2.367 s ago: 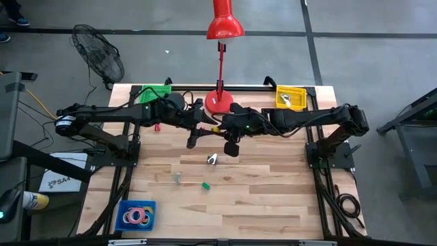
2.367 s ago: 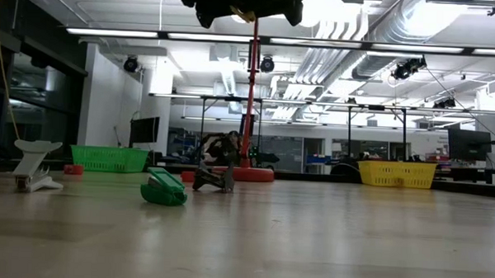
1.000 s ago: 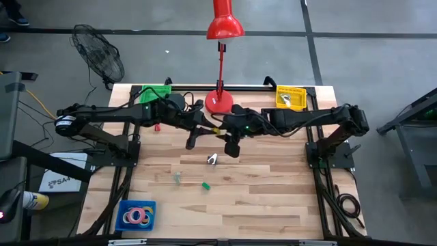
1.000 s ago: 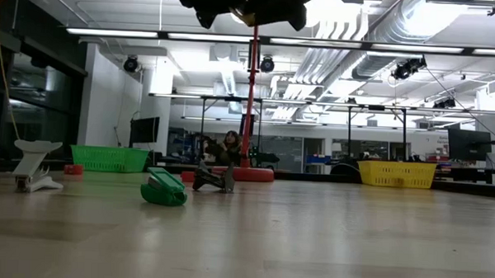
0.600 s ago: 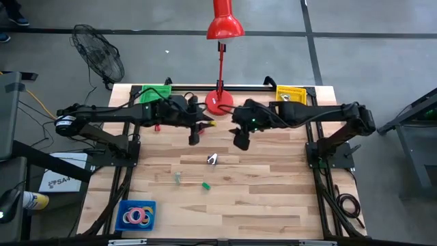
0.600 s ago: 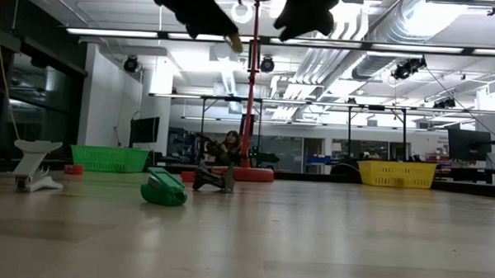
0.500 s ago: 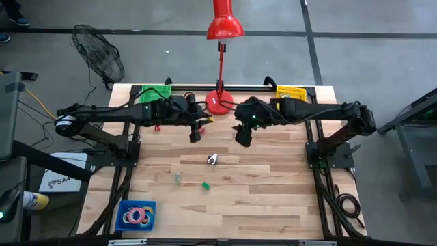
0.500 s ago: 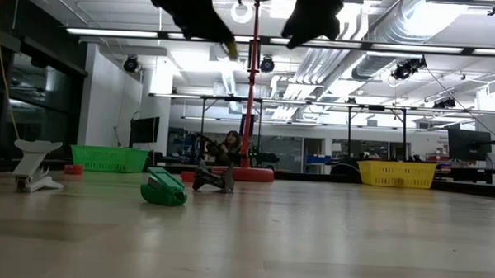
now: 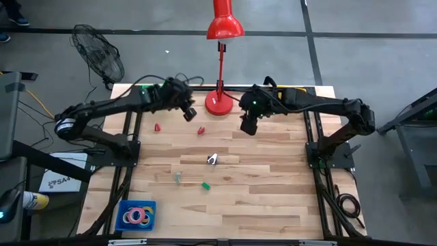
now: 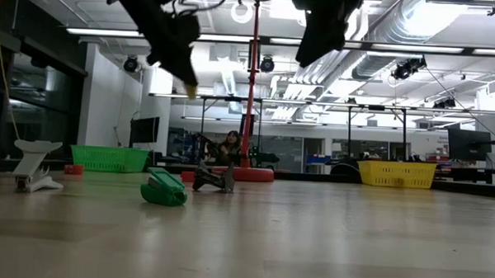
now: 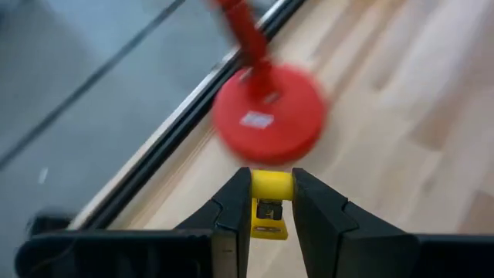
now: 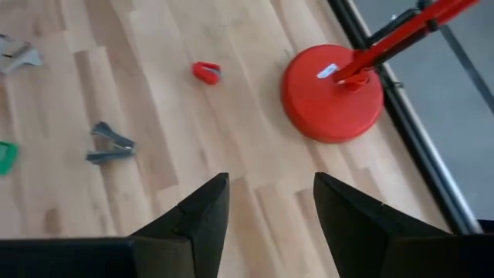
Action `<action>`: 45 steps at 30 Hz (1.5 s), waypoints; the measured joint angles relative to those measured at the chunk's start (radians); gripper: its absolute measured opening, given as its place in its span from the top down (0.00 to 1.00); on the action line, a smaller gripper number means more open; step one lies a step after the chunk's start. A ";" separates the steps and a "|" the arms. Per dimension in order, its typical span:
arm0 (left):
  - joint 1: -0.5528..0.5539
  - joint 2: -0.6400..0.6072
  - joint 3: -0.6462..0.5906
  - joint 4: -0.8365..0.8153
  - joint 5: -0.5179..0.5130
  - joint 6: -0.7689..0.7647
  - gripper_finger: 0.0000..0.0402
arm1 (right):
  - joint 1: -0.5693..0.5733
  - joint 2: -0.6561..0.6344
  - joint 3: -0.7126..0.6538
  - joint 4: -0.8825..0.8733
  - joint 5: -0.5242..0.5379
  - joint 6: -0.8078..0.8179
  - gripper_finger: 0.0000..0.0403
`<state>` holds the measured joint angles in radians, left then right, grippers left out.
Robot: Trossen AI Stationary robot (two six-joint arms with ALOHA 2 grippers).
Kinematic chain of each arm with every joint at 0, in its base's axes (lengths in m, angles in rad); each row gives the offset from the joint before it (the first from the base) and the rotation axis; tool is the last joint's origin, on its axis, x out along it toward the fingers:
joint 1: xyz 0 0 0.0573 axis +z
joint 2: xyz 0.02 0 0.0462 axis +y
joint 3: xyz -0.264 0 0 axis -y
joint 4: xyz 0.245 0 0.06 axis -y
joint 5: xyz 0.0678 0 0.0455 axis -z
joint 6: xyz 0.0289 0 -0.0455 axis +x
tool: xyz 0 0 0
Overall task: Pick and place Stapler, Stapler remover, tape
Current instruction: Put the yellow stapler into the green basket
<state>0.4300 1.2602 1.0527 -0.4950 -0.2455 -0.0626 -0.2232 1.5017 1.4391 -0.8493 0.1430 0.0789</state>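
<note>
A small yellow stapler (image 11: 270, 202) is held high over the table's far left part by my left gripper (image 9: 189, 114), next to the red lamp base (image 9: 218, 102). My right gripper (image 9: 248, 128) hangs open and empty to the right of that base. On the table lie two red staplers (image 9: 200, 130) (image 9: 157, 127), a green stapler (image 10: 163, 188), and a dark staple remover (image 12: 108, 143). The tape rolls (image 9: 136, 216) lie in a blue tray (image 9: 124, 206) at the near left. My left gripper pinches the yellow stapler by its two sides (image 11: 257, 207) between its two fingers. The fingers slant down toward the table's far edge. The stapler is lifted clear of the table, and its yellow end (image 10: 189, 91) shows below the fingertips.
A green basket (image 10: 108, 157) stands at the far left and a yellow basket (image 10: 397, 173) at the far right. The lamp's pole (image 9: 220, 65) rises between the two arms. A small white staple remover also lies on the wood.
The two grippers, close together over the table's middle a second ago, have drawn apart. My left gripper has swung toward the far left with the yellow stapler and tipped downward. My right gripper has gone toward the far right without it.
</note>
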 joint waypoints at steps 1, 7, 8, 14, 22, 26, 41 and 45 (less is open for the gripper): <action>0.025 0.000 0.000 -0.025 0.000 -0.016 0.82 | -0.010 0.000 0.000 0.000 0.000 -0.013 0.55; 0.167 0.001 0.000 -0.148 0.000 -0.104 0.82 | -0.080 0.000 0.000 0.000 -0.007 -0.095 0.56; 0.190 0.001 0.000 -0.163 0.000 -0.113 0.82 | -0.092 0.000 0.000 0.000 -0.007 -0.106 0.56; 0.328 0.022 0.000 -0.244 0.000 -0.120 0.82 | -0.167 0.000 0.000 0.018 -0.008 -0.132 0.56; 0.477 0.105 0.000 -0.234 0.039 -0.002 0.82 | -0.261 0.000 0.000 0.068 -0.003 -0.124 0.56; 0.541 0.152 0.000 -0.225 0.081 0.074 0.82 | -0.299 0.000 0.000 0.068 0.008 -0.122 0.56; 0.680 0.240 0.000 -0.194 0.152 0.112 0.82 | -0.396 0.004 0.000 0.088 -0.003 -0.190 0.56; 0.697 0.258 0.000 -0.194 0.175 0.083 0.82 | -0.424 0.004 -0.001 0.093 -0.043 -0.227 0.56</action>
<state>1.1266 1.5185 1.0531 -0.6893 -0.0710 0.0208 -0.6471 1.5055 1.4384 -0.7558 0.1003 -0.1479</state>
